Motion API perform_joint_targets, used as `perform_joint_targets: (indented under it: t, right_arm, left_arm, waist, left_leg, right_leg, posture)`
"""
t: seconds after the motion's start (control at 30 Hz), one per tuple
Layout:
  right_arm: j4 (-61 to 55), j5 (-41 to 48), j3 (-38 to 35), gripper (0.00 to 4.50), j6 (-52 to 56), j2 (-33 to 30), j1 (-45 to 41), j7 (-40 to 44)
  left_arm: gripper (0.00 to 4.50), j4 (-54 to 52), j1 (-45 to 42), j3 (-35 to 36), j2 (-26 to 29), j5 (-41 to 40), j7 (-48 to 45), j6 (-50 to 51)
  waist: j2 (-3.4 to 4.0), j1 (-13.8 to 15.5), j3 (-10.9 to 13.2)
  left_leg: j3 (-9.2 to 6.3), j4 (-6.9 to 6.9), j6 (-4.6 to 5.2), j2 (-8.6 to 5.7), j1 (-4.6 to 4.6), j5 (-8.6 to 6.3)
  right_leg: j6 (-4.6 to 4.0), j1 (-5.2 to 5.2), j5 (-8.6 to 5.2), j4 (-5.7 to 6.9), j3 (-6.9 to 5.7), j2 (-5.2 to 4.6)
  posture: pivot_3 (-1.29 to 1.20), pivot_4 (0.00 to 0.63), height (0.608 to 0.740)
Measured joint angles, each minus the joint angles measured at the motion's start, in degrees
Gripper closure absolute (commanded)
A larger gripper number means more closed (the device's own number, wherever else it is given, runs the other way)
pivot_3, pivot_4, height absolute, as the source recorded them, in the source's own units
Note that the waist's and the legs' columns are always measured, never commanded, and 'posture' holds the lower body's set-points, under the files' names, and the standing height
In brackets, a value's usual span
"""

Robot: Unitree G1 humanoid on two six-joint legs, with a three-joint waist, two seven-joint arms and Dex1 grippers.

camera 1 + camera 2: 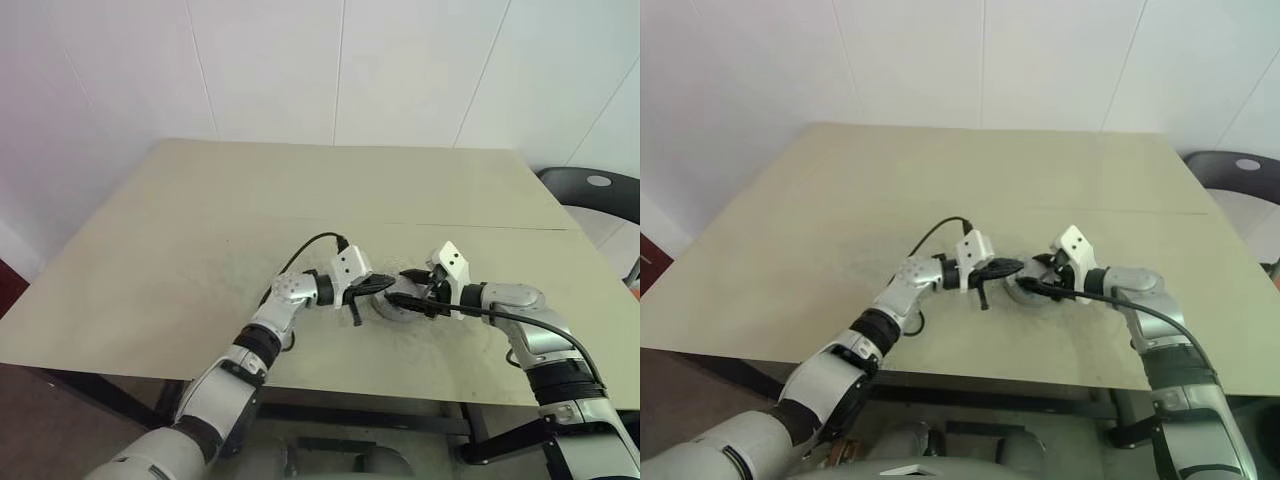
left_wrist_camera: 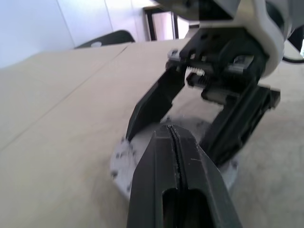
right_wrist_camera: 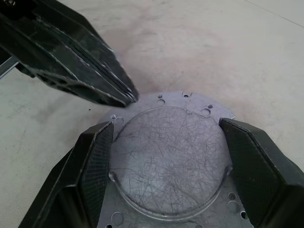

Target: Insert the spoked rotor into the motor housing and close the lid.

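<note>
My right end effector (image 3: 166,161) stands spread around the round scratched grey metal disc with holed flange (image 3: 168,152) on the beige worktop (image 1: 200,230); my left end effector (image 2: 175,142), clenched empty, points at its left edge.

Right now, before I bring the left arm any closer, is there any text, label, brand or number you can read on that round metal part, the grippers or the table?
None: no readable text in these views.
Round metal part: scratches and small holes, no marking.
Left gripper, shut: plain black, no label.
Right gripper, fingers either side of the part: no label.
Table: bare, no sign.
</note>
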Motion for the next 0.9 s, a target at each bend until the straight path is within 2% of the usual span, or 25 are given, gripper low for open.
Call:
perform_joint_targets:
  t: [0.27,0.63,0.7,0.77,0.9]
  right_arm:
    - [-0.44,-0.01,-0.03,1.30,0.36,0.27,0.15,-0.50]
    - [-3.23,0.79,-1.96,1.30,3.50,1.34,1.64,-1.39]
    - [-3.51,0.86,-2.50,0.56,4.49,1.68,1.65,-1.77]
    - [-3.66,1.26,-3.09,0.03,5.31,2.31,1.65,-2.36]
    - [-4.36,2.12,-3.61,0.03,7.35,2.57,1.65,-2.50]
  left_arm:
    - [4.50,7.15,-3.80,-1.76,0.21,6.90,2.79,-1.76]
    - [4.50,7.19,-4.00,-0.45,-0.44,7.91,1.08,-0.38]
    - [4.50,7.08,-3.96,-0.32,-0.43,7.94,1.07,-0.34]
    - [4.50,7.03,-3.91,-0.19,-0.41,7.99,1.07,-0.42]
    - [4.50,6.77,-3.78,0.08,-0.52,7.99,1.10,-0.48]
  waist:
    - [-0.04,0.05,-0.01]
    - [-0.17,0.11,-0.07]
    - [-0.18,0.10,-0.07]
    - [-0.19,0.09,-0.07]
    - [-0.21,0.12,-0.07]
  left_leg:
    - [-0.10,0.03,0.00,0.01,0.01,0.00]
    - [-0.11,-0.01,-0.01,0.01,-0.03,-0.01]
    - [-0.12,-0.02,-0.01,0.01,-0.04,-0.01]
    - [-0.12,-0.01,-0.01,0.01,-0.04,-0.01]
    - [-0.12,0.06,-0.01,0.00,-0.10,-0.01]
  right_leg:
    - [0.23,0.01,0.13,0.01,-0.27,-0.11]
    - [0.26,-0.01,0.14,-0.07,-0.32,-0.16]
    - [0.27,-0.01,0.15,-0.08,-0.33,-0.16]
    - [0.27,0.00,0.15,-0.08,-0.33,-0.16]
    - [0.23,0.00,0.13,-0.14,-0.33,-0.18]
  posture:
    - [0.00,0.000,0.740]
    - [0.00,0.000,0.740]
    - [0.00,0.000,0.740]
    - [0.00,0.000,0.740]
    - [0.00,0.000,0.740]
